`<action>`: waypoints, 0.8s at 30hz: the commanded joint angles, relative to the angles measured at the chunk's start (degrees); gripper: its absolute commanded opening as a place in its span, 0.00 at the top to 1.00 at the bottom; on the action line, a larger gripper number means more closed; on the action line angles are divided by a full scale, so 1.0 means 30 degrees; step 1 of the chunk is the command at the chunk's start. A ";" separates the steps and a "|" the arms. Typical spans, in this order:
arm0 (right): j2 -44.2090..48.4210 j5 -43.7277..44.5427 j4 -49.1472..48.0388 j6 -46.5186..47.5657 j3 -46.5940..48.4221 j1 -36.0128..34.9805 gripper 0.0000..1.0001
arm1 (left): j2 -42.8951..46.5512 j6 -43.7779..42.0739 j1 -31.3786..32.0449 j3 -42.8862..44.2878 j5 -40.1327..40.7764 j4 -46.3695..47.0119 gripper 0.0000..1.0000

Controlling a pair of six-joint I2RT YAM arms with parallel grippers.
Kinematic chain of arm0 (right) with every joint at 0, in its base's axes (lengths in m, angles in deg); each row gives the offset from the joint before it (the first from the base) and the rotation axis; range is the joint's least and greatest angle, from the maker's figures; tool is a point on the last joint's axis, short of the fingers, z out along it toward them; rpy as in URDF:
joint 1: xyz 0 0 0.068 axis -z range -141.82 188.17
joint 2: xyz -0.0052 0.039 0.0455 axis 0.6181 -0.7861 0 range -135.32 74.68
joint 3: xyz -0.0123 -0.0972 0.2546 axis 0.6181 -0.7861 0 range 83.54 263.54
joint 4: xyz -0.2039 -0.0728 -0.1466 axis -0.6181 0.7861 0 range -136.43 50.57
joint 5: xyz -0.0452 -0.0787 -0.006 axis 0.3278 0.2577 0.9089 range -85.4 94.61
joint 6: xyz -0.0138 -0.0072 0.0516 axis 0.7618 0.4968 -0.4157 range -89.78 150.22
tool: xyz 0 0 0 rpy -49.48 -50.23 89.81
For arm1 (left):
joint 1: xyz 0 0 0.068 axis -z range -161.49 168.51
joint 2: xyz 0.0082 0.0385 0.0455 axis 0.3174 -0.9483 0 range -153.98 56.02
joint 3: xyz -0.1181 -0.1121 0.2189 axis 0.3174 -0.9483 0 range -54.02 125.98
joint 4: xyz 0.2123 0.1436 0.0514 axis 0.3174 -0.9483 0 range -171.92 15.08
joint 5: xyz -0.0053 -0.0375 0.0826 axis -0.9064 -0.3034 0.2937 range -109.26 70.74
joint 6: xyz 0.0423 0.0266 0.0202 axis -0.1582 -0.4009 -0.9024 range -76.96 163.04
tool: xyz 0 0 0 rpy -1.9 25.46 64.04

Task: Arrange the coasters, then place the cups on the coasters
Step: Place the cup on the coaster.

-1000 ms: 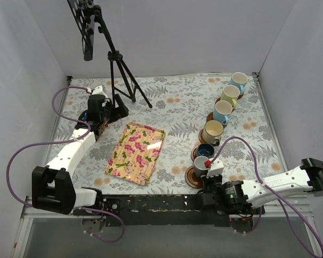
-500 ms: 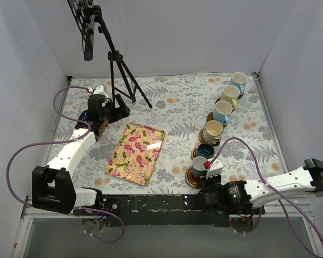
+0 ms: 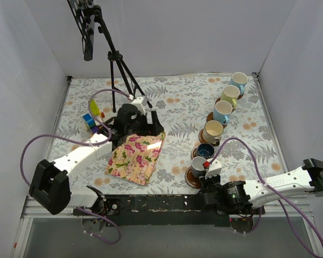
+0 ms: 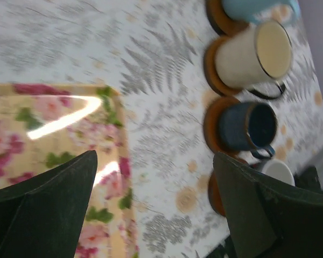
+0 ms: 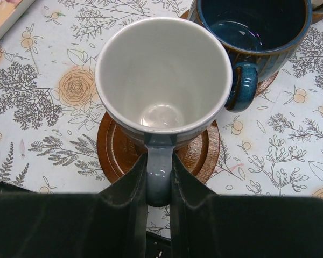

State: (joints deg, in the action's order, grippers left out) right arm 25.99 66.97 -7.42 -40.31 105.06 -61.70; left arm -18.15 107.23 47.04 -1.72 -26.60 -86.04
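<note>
Several cups stand in a slanted row at the right, each on a brown coaster: a pale blue cup (image 3: 238, 80), a yellow-green cup (image 3: 230, 94), a light blue cup (image 3: 222, 111), a cream cup (image 3: 212, 130) and a navy cup (image 3: 205, 151). My right gripper (image 5: 159, 161) is shut on the handle of the grey-white cup (image 5: 161, 75), which sits over the nearest coaster (image 5: 196, 156). I cannot tell whether this cup rests on that coaster. My left gripper (image 4: 156, 204) is open and empty, above the floral tray's far corner.
The floral tray (image 3: 130, 161) lies in the middle. Colourful toy blocks (image 3: 89, 119) sit at the back left, and a black tripod (image 3: 118, 70) stands behind them. White walls enclose the table on three sides.
My left arm has swung from the back left, uncovering the blocks, to above the tray's far edge. The right gripper and its cup have barely moved.
</note>
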 commanded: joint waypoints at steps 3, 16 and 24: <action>0.0174 0.0333 -0.0198 -0.0370 -0.0141 -0.4706 0.99 | -0.1288 0.2013 0.5481 0.0116 -0.0018 -0.0046 0.12; 0.0203 0.0333 -0.0316 -0.0252 -0.0200 -0.4706 0.99 | -0.5859 0.0901 0.8271 0.3104 -0.1891 0.0980 0.16; 0.0349 0.0275 -0.0286 -0.0428 -0.0317 -0.4706 0.99 | -0.6595 0.0755 0.9237 0.3546 -0.2887 0.1683 0.18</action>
State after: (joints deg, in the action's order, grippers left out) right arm 26.39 67.08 -7.66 -40.26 104.71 -61.70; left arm -38.52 110.92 73.10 6.89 -32.45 -82.84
